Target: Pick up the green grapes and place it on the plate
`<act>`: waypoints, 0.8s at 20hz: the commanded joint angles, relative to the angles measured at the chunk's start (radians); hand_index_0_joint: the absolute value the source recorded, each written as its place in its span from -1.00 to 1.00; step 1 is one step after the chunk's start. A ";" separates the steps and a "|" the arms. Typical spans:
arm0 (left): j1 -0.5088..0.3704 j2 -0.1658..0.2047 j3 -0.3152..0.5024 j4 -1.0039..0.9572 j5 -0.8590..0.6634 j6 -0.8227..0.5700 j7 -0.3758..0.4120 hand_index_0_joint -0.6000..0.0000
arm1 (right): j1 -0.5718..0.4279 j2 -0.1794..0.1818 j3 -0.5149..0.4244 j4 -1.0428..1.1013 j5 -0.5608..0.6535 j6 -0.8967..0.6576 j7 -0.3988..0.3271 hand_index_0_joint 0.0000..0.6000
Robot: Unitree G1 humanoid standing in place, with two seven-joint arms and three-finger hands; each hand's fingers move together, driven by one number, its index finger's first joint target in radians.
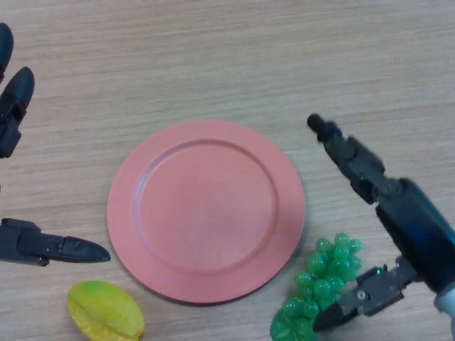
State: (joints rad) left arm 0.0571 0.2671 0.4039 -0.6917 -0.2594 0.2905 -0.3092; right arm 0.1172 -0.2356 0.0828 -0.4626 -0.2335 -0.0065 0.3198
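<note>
Lying off the plate (146,160), at its lower right edge, the grapes (320,284) looked like a light, knobbly plastic bunch, stiff enough to lift whole but liable to roll or slip between smooth fingers. The right hand (409,227) stood spread over them, thumb tip just at the bunch, nothing gripped. Pinching across the thick middle seemed safest. The left hand (18,241) waited open, well apart, above a starfruit (105,310).
</note>
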 commanded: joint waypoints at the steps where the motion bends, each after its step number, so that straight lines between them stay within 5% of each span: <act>1: -0.020 0.036 0.035 -0.065 -0.008 -0.100 0.020 1.00 | 0.015 -0.008 -0.055 0.020 -0.029 -0.219 -0.032 -1.00; 4: -0.013 0.029 0.028 -0.072 0.002 -0.103 0.024 1.00 | 0.033 -0.007 -0.049 0.121 -0.084 -0.302 -0.067 -1.00; 9: -0.013 0.027 0.030 -0.094 -0.002 -0.077 0.019 1.00 | -0.027 -0.010 -0.060 0.381 -0.218 -0.497 -0.258 -1.00; 16: 0.005 0.017 0.045 -0.085 -0.013 -0.093 0.013 1.00 | -0.064 0.004 -0.044 0.594 -0.241 -0.534 -0.425 -1.00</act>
State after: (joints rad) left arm 0.0766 0.2589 0.4035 -0.7313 -0.2587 0.2921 -0.3081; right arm 0.0733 -0.2172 0.0764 0.1850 -0.5276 -0.4352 -0.0474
